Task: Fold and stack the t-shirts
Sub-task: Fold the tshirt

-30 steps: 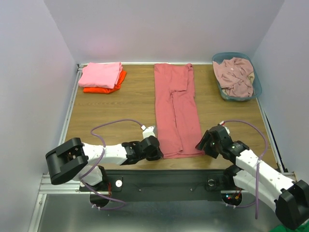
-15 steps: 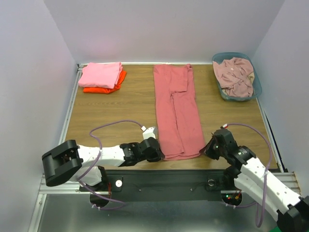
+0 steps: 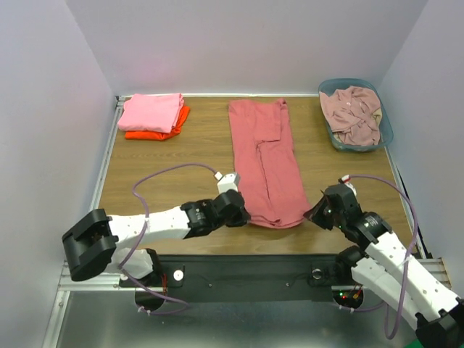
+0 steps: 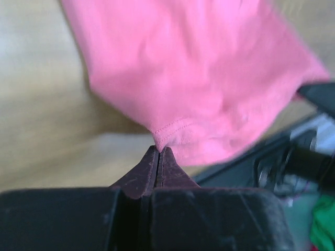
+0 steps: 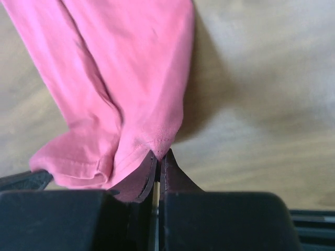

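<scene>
Left end effector [image 4: 158, 152]: I see it pinched closed on the near left corner of the long dusty coral-red cloth t-shirt [image 3: 264, 159], right at the stitched hem.
Right end effector [image 5: 158, 155]: closed tight on the near right corner of the same hem.
Coral-red shirt: a narrow strip running near to far down the middle of the brown wooden surface [image 3: 174, 167]. Its near edge is lifted off the surface between my two arms.
Far left corner: a folded bright pink cloth tee [image 3: 151, 112] sits on a folded orange cloth tee [image 3: 147, 135].
Far right corner: a blue-grey plastic basket [image 3: 386, 134] holds a crumpled pale dusty-pink cloth tee [image 3: 353, 112].
</scene>
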`<state>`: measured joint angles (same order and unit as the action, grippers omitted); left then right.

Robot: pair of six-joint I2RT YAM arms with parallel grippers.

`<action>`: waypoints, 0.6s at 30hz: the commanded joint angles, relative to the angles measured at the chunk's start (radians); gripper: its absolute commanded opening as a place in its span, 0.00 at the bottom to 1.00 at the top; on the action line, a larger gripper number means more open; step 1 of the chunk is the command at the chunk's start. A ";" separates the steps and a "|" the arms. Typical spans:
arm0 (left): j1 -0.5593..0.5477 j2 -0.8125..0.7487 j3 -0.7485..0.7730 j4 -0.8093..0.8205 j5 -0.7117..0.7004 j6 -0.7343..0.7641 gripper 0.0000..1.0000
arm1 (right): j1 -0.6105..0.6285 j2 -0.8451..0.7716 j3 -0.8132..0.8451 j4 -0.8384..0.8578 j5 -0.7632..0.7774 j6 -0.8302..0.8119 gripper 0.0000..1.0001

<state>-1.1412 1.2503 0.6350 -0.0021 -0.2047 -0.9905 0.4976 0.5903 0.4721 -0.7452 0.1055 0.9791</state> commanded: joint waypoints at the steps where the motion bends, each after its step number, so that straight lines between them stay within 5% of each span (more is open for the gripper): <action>1: 0.089 0.087 0.147 -0.044 -0.056 0.153 0.00 | -0.004 0.107 0.132 0.176 0.149 -0.040 0.00; 18: 0.374 0.400 0.549 -0.114 -0.071 0.371 0.00 | -0.008 0.709 0.566 0.455 0.476 -0.281 0.00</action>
<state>-0.7986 1.6218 1.1137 -0.0875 -0.2485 -0.6880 0.4976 1.2427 0.9436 -0.3981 0.4732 0.7822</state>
